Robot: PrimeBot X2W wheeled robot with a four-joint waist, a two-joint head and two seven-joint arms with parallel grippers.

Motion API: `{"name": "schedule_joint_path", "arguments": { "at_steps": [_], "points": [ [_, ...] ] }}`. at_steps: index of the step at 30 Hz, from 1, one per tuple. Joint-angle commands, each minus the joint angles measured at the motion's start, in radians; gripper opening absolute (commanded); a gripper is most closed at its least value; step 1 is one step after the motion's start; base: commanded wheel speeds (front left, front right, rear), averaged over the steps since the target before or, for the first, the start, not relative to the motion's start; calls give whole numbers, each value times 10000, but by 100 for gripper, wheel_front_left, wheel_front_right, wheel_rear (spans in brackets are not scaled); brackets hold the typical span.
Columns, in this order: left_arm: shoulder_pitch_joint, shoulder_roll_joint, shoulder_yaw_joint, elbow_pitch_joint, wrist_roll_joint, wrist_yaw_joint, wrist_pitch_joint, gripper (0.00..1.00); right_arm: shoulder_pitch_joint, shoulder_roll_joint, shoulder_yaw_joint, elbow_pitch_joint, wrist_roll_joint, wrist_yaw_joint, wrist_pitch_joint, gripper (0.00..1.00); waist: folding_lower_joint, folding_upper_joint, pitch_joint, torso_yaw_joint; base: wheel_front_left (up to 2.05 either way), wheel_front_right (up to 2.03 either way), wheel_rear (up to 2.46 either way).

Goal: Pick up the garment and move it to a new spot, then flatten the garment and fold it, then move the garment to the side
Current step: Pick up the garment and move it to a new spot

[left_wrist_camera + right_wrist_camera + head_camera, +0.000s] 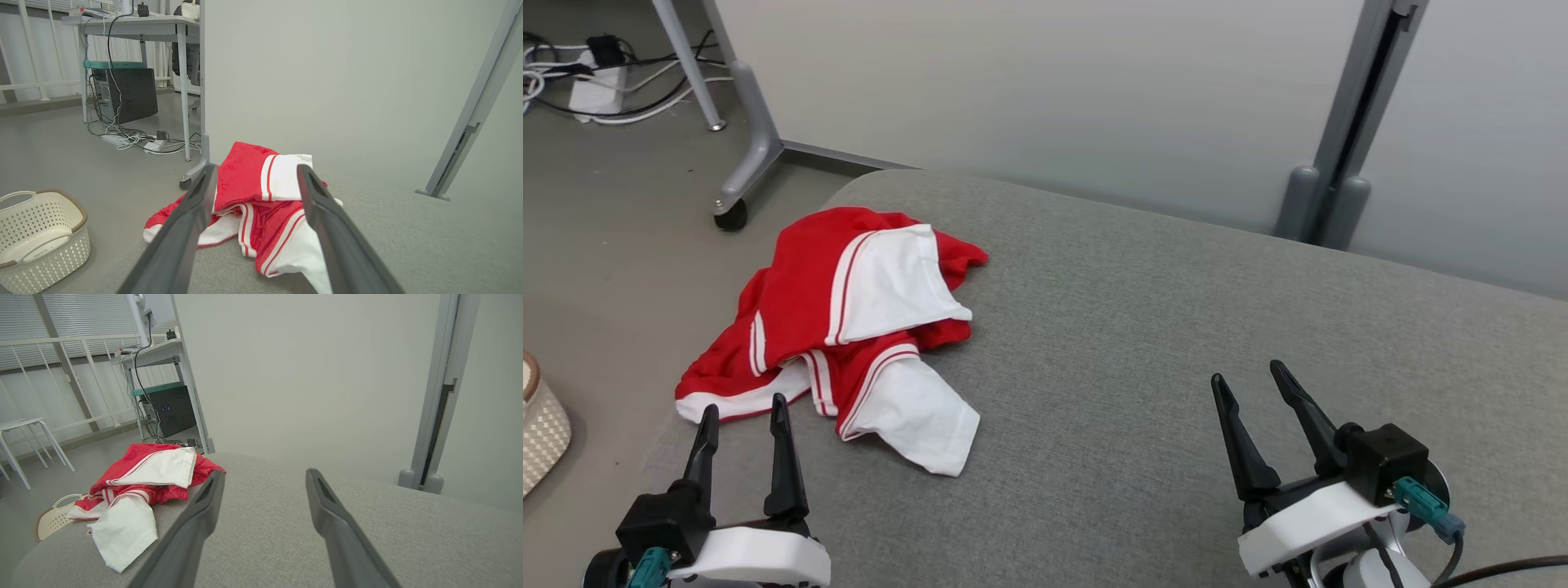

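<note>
While the left gripper (744,403), fingers apart, aims at the garment (849,318), the right gripper (1246,371), likewise spread, points across the cushion (1135,310).

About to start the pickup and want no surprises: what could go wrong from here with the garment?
1. The garment lies bunched at the left edge of the grey surface; a careless tug could drag it onto the floor.
2. Its red and white layers overlap, so the open left pincer, just short of it, may catch one flap only and leave it twisted.
</note>
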Motion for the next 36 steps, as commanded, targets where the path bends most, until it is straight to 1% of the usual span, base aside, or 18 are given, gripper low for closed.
{"name": "schedule_joint_path", "arguments": {
  "at_steps": [1, 10, 12, 16, 19, 24, 27, 28, 29, 31, 34, 36],
  "points": [
    [110, 41, 43, 24, -37, 38, -19, 100, 9, -57, 6, 10, 27, 22, -47, 100, 0, 0, -43, 316, 0, 0, 0],
    [196, 41, 106, -1, -48, -87, -19, 100, 61, -28, 41, 36, 5, 22, -47, 100, 0, 0, -112, 545, 0, 0, 0],
    [113, 67, 66, 86, -150, -171, 49, 100, 32, -18, 77, 2, 15, 22, -47, 100, 0, 0, -78, 516, 0, 0, 0],
    [-526, 323, 111, -15, -515, -509, 636, 100, -128, -65, 84, -103, 6, 22, -49, 100, 0, 0, 104, 396, 0, 0, 0],
    [-1111, 665, 230, -75, -746, -662, 1428, 100, -209, -142, 104, -145, -16, 22, -47, 100, 0, 0, 307, 232, 0, 0, 0],
    [-2459, 1442, 425, 239, -1233, -820, 3453, 100, -442, -279, 155, -222, -66, 22, -47, 100, 0, 0, 816, -201, 0, 0, 0],
    [-3331, 1856, 593, 575, -1515, -890, 4335, 100, -660, -409, 166, -303, -89, 23, -47, 100, 0, 0, 1217, -520, 0, 0, 0],
    [-3577, 2022, 603, 743, -1537, -905, 4618, 100, -725, -434, 202, -305, -103, 23, -47, 100, 0, 0, 1363, -644, 0, 0, 0],
    [-4081, 2251, 581, 1174, -1779, -1010, 5278, 100, -876, -540, 250, -353, -97, 23, -47, 100, 0, 0, 1667, -875, 0, 0, 0],
    [-4601, 2582, 557, 1761, -1932, -1108, 6021, 100, -1042, -663, 242, -415, -97, 23, -47, 100, 0, 0, 1948, -1085, 0, 0, 0],
    [-5289, 2889, 622, 2593, -2332, -1244, 6900, 100, -1277, -746, 272, -541, -113, 23, -47, 100, 0, 0, 2377, -1454, 0, 0, 0],
    [-5709, 3091, 631, 3201, -2551, -1321, 7300, 100, -1406, -817, 269, -596, -105, 23, -47, 100, 0, 0, 2615, -1682, 0, 0, 0]
  ]
}}
